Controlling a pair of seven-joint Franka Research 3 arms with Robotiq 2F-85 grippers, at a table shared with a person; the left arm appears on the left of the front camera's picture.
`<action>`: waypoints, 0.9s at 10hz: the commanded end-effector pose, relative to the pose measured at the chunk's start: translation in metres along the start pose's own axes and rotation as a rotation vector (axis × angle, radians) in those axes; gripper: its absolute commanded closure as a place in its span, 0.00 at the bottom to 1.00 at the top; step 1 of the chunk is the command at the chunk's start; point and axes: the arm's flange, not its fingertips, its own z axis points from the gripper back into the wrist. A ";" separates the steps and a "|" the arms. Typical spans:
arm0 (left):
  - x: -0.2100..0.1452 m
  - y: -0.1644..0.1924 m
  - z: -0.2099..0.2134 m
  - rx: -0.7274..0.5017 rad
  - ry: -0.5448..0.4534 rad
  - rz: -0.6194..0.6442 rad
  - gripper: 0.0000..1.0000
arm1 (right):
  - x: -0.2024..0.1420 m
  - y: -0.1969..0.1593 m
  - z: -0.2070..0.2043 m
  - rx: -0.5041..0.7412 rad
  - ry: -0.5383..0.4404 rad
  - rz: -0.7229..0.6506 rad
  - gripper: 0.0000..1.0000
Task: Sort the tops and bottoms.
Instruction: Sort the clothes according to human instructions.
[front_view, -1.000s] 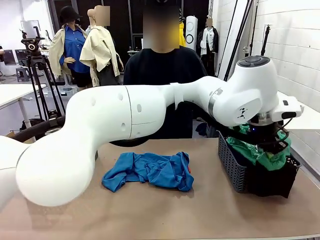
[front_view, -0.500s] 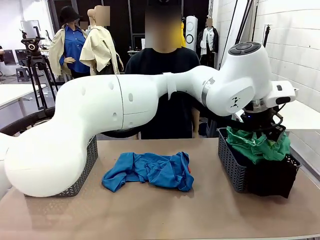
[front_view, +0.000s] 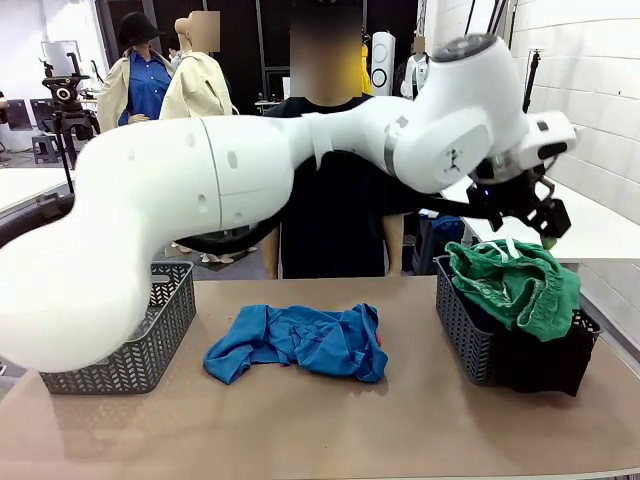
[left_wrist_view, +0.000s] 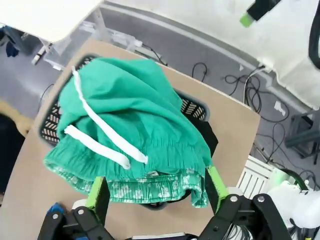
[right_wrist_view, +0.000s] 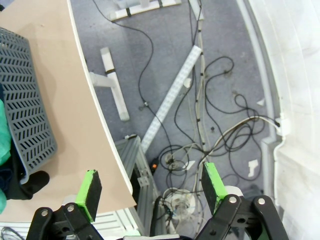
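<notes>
**Two open grippers; green shorts (front_view: 515, 285) in the right-hand basket (front_view: 458, 325)**

Front view. The white left arm reaches across the table (front_view: 400, 430) from the left side. Its left gripper (front_view: 543, 215) hangs above the right-hand basket, clear of the cloth. The green shorts lie heaped on top of the basket's contents, spilling over its rim. A black garment (front_view: 545, 362) drapes down the basket's near side. A blue garment (front_view: 300, 342) lies crumpled at mid-table, well apart from both baskets. The left-hand basket (front_view: 140, 338) stands near the table's left edge. A person (front_view: 335, 190) stands at the far side.

Left wrist view. The left gripper (left_wrist_view: 156, 181) looks down on the basket (left_wrist_view: 192, 106). Its green pads (left_wrist_view: 98, 194) stand wide apart with nothing between them (the shorts lie below, untouched). The green shorts (left_wrist_view: 145, 120) cover most of the basket, with the white drawstring (left_wrist_view: 95, 136) running across them. An edge of the black garment (left_wrist_view: 209, 139) shows beside them.

Right wrist view. The right gripper (right_wrist_view: 151, 189) is spread wide and holds nothing. It hangs past the table's edge (right_wrist_view: 75, 115), over a floor strewn with cables (right_wrist_view: 200, 100). The basket's wall (right_wrist_view: 25, 100) shows at the left.
</notes>
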 end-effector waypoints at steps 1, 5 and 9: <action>-0.015 0.020 0.037 -0.023 -0.023 0.044 0.00 | 0.001 0.000 0.000 0.001 0.001 0.005 0.00; -0.085 0.142 0.189 0.341 0.014 0.080 0.00 | 0.001 0.000 0.000 0.001 0.001 0.005 0.00; -0.288 0.198 0.321 0.697 0.157 0.499 0.00 | 0.001 0.000 0.000 0.001 0.001 0.005 0.00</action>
